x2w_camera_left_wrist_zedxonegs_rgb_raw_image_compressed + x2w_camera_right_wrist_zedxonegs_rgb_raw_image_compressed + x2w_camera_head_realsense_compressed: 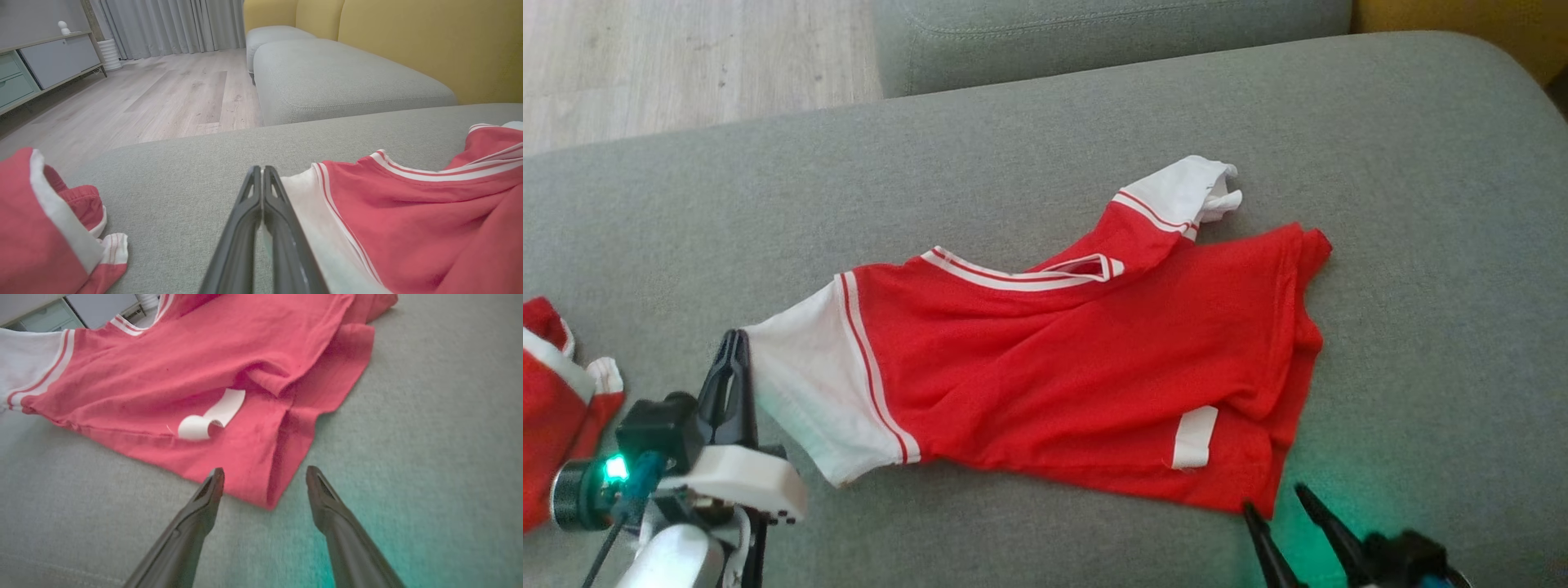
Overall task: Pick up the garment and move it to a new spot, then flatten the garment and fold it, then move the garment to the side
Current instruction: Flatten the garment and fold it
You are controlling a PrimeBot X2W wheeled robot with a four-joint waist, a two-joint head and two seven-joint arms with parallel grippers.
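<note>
The garment (1078,359) is a red shirt with white sleeves, spread front-up but rumpled on the grey sofa cushion (1421,245). My left gripper (734,343) is shut at the tip of the shirt's near white sleeve (310,212). The sleeve edge lies against its right finger, and I cannot tell whether any cloth is pinched. My right gripper (1276,500) stands open at the shirt's lower hem corner (269,498), which lies between the fingertips (215,477). A white label (212,416) curls up from the hem.
A second red and white garment (556,392) lies bunched at the cushion's left edge. Beyond the cushion are another grey cushion (1094,33), a wooden floor (686,57), a yellow sofa back (408,41) and a low cabinet (41,61).
</note>
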